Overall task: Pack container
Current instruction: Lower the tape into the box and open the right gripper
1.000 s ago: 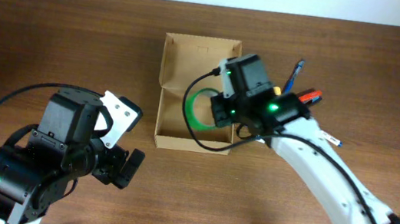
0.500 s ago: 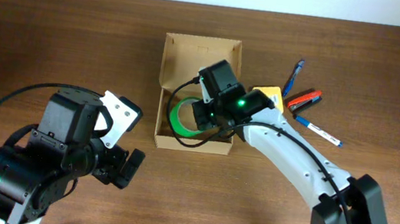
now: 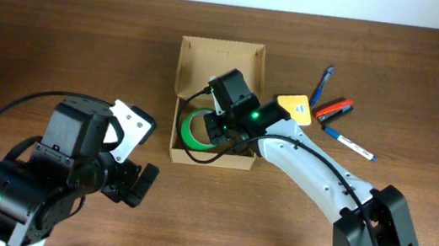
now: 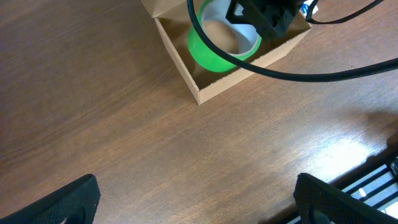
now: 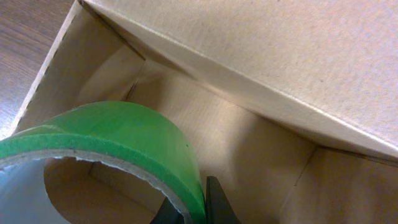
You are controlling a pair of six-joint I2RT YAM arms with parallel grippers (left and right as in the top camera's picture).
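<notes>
At this moment your right gripper was clamped shut on the wall of the green tape roll, with 1 finger on the outside of the band and, as far as the wrist view showed, the other inside the core. The roll stood on edge, tilted, inside the container, which sat open near the middle of the table with its flap lid folded back on the far side. I could not tell whether the roll touched the box floor. Your left gripper hung wide open over bare wood, well apart from the box, holding nothing. The risks I judged were these: released on edge, the roll could tip against a wall and take room needed by the 2 pens, the red marker and the yellow piece waiting beside the box. The finger inside the core could drag the roll back up on withdrawal. The black cable looped over the near wall, so it could catch that light cardboard and shift or lift the box, since nothing braced it.
</notes>
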